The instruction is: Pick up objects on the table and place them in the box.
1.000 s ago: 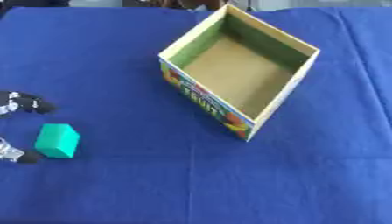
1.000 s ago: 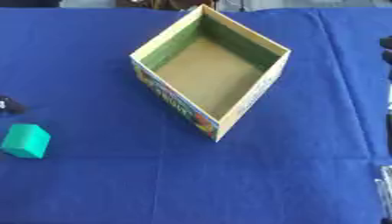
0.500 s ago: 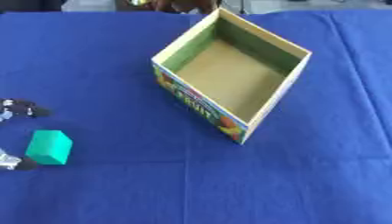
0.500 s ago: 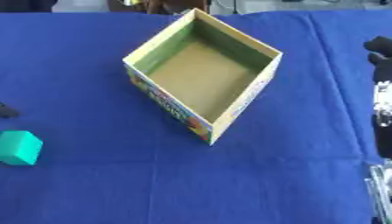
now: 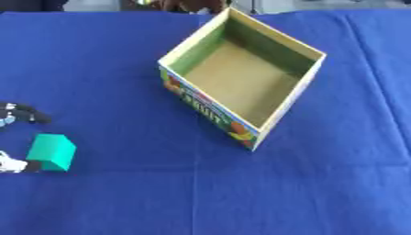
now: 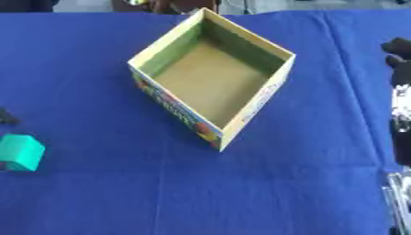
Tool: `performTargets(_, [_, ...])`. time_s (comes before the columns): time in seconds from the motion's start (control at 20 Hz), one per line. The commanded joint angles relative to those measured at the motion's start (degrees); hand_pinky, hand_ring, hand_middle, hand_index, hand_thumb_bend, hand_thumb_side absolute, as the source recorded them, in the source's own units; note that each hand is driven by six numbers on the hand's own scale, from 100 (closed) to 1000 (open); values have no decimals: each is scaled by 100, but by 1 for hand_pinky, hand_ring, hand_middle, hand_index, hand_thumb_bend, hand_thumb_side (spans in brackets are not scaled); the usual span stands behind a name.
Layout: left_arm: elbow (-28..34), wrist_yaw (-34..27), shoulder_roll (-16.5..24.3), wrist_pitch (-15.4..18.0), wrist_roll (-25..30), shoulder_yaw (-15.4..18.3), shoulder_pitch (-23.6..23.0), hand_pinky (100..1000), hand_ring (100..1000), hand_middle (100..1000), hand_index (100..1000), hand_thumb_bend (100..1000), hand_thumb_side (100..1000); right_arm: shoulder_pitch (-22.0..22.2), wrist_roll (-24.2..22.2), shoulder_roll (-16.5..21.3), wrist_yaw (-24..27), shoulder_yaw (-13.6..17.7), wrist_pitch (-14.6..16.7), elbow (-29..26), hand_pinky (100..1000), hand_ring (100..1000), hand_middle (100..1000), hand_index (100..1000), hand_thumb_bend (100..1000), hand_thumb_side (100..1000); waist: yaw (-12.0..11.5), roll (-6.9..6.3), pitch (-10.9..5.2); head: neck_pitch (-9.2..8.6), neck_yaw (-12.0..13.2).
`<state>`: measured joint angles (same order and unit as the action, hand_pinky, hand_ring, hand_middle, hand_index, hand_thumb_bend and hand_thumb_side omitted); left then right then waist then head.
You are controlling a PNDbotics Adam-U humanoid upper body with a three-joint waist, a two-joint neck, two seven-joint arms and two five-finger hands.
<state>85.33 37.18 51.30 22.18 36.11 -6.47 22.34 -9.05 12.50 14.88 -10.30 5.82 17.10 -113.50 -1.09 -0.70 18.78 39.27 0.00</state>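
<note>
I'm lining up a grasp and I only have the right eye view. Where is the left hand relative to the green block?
Observer: In the left eye view the left hand shows at the left edge, its fingers on either side of the green block.
Operator: Is it gripping?
Observer: No. The upper finger is apart from the block, with blue cloth showing between them.
Operator: And the lower one?
Observer: It lies at the block's lower left corner. I cannot tell whether it touches.
</note>
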Motion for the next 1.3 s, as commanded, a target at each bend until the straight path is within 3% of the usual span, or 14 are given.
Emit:
performTargets(0.05, [18,35,108,-39,-170,-14,94,787,782,757,916,613,726,-41,-29,65,-3,-5,10,-109,879,894,730,827,100,813,4,-10,-77,6,29])
performTargets(0.35, [19,-95,80,-43,-236,-95,103,715,686,637,850,587,717,-48,-35,61,1,-6,-1,-109,880,895,730,827,100,812,12,-3,-67,-22,34])
performTargets(0.65, [69,-183,69,-106,-307,-95,113,570,546,566,740,458,694,-52,-38,63,5,-14,-2,-109,881,896,730,828,100,812,20,-2,-63,-24,49])
performTargets(1.0, [212,-112,64,-189,-560,-49,107,533,524,544,711,378,699,-34,-60,44,-10,-24,-15,-109,882,897,730,828,100,810,4,2,-58,-64,44])
performTargets(1.3, [266,42,55,-288,-855,-37,87,393,442,465,628,212,706,-28,-39,40,-15,-16,-16,-109,882,897,730,828,100,809,-9,2,-59,-82,52])
